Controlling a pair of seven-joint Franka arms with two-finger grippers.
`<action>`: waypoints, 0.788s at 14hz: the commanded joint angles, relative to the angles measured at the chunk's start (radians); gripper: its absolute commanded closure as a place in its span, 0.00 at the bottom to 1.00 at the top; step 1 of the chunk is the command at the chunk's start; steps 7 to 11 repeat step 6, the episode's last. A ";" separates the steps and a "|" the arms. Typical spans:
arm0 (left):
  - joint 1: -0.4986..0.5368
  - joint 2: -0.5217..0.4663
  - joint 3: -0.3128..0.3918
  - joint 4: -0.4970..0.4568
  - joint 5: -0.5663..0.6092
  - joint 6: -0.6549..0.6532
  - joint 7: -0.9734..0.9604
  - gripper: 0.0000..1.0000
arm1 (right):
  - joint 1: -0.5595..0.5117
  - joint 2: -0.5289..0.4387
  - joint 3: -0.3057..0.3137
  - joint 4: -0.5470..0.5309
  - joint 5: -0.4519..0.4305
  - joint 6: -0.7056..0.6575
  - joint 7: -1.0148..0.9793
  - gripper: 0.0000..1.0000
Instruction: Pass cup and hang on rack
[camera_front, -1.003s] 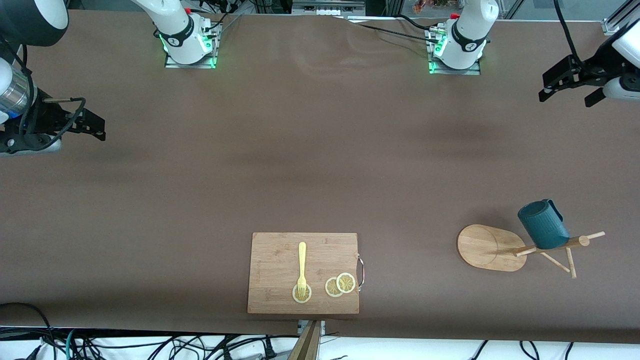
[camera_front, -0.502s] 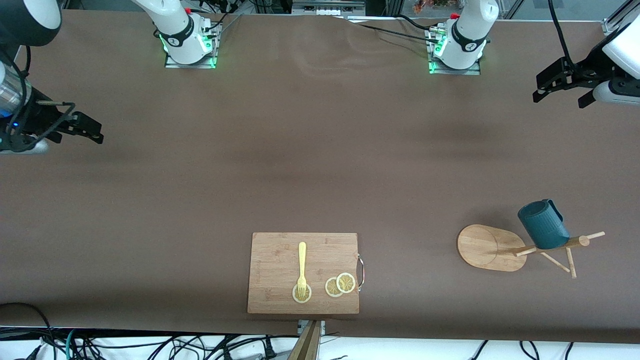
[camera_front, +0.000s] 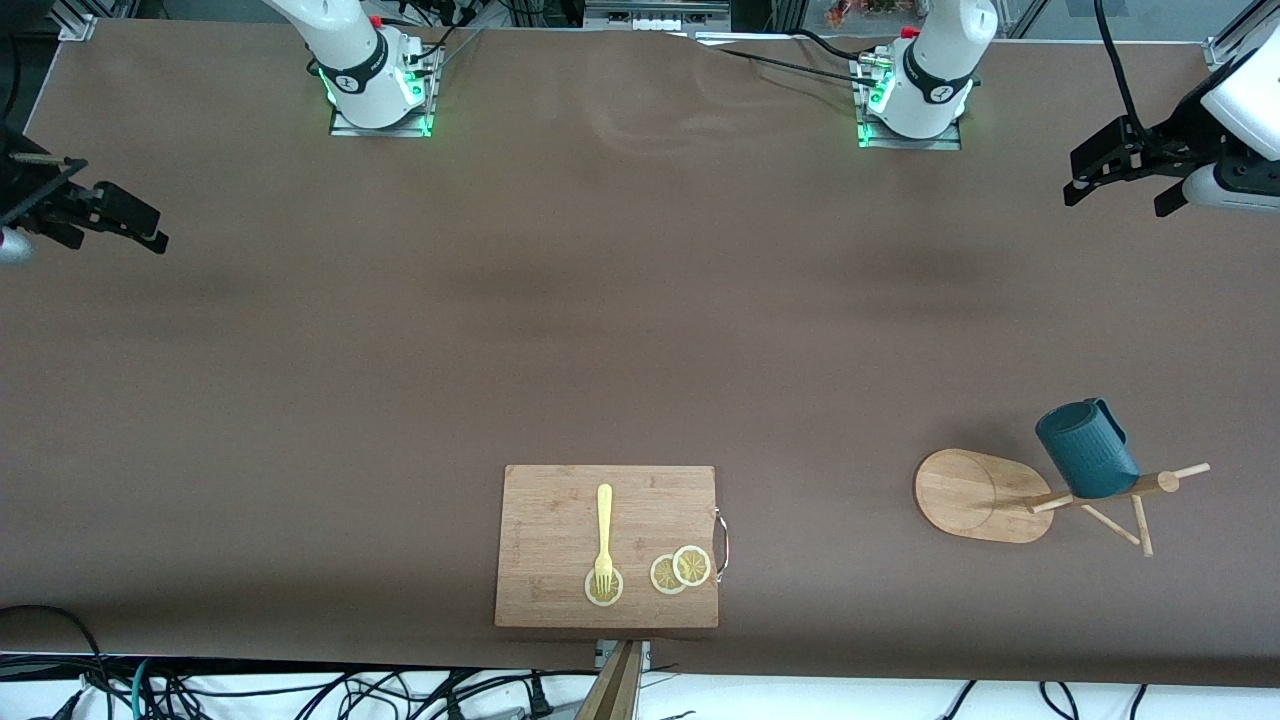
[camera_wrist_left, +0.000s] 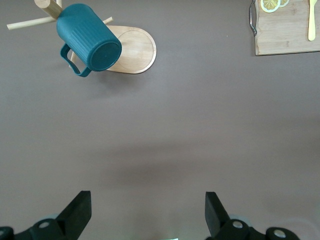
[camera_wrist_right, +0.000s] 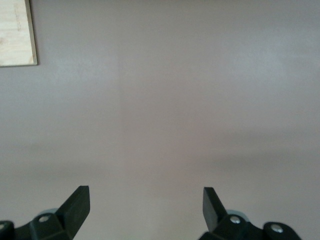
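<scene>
The dark teal cup (camera_front: 1085, 452) sits tilted on the upper pegs of the wooden rack (camera_front: 975, 495), toward the left arm's end of the table and near the front edge. In the left wrist view the cup (camera_wrist_left: 90, 42) shows its ribbed wall, base and loop handle, with the rack's oval base (camera_wrist_left: 136, 50) under it. My left gripper (camera_front: 1120, 195) hovers open and empty over bare table at that end, well apart from the cup; its fingers (camera_wrist_left: 80, 212) are spread wide. My right gripper (camera_front: 118, 235) is open and empty over the table's other end (camera_wrist_right: 146, 210).
A rectangular wooden cutting board (camera_front: 607, 545) lies near the front edge at mid-table, carrying a yellow fork (camera_front: 603, 535) and lemon slices (camera_front: 680, 570). Both arm bases (camera_front: 375, 85) (camera_front: 915, 95) stand along the table edge farthest from the front camera. Brown tabletop stretches between them.
The right arm has drawn back toward its end of the table, so most of it has left the front view. The left gripper has shifted only slightly. Cup and rack are unmoved.
</scene>
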 joint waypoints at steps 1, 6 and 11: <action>-0.005 -0.002 0.001 0.003 0.025 -0.006 -0.019 0.00 | -0.002 0.010 0.002 0.067 -0.004 -0.084 0.001 0.00; -0.006 -0.001 0.001 0.013 0.025 -0.003 -0.022 0.00 | -0.002 0.006 -0.003 0.070 -0.006 -0.093 -0.001 0.00; -0.006 -0.001 0.001 0.013 0.025 -0.003 -0.022 0.00 | -0.002 0.006 -0.003 0.070 -0.006 -0.093 -0.001 0.00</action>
